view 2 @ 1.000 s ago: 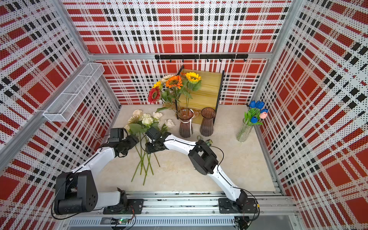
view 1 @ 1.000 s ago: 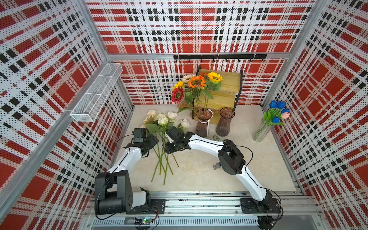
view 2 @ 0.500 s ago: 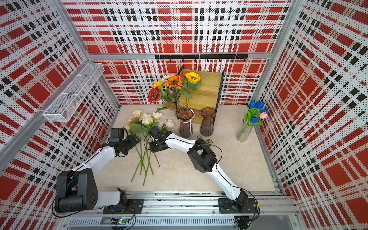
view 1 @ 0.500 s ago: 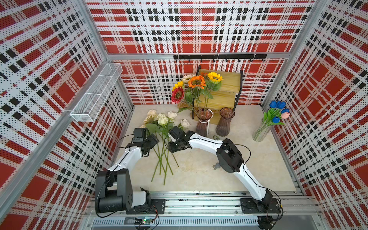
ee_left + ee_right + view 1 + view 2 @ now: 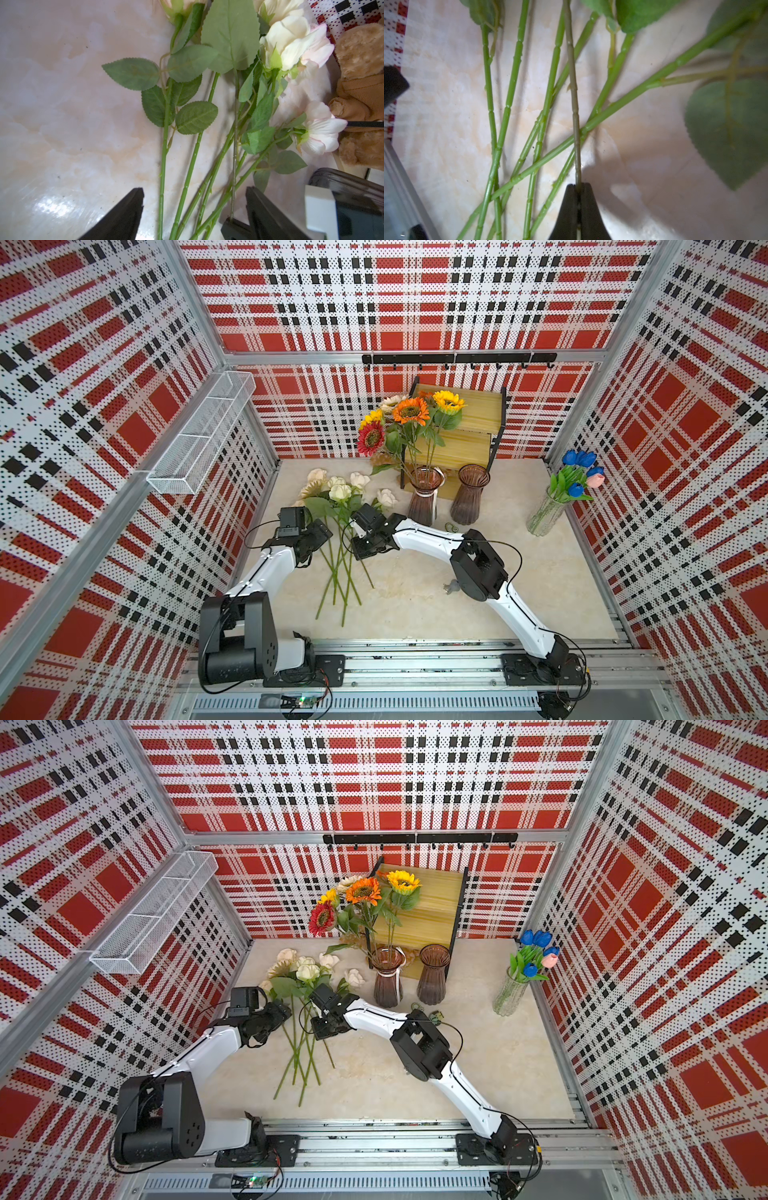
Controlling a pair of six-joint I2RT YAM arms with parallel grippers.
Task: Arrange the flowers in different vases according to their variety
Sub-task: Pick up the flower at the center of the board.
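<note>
Right claw point(image 5: 577, 185) has clamped olive stem point(image 5: 572, 83); left claw point(image 5: 194, 189) gapes; sunflowers point(image 5: 410, 410) in pinkish vase point(image 5: 424, 502).

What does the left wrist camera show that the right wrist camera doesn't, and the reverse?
Only the left wrist view: cream rose blooms, a brown furry thing, and the left fingers, open. Only the right wrist view: a plain close-up of the right fingers shut on a thin stem; the left wrist view catches only a dark corner of them. Both: that thin stem among green stems lying crossed on the marble table, plus leaves.
</note>
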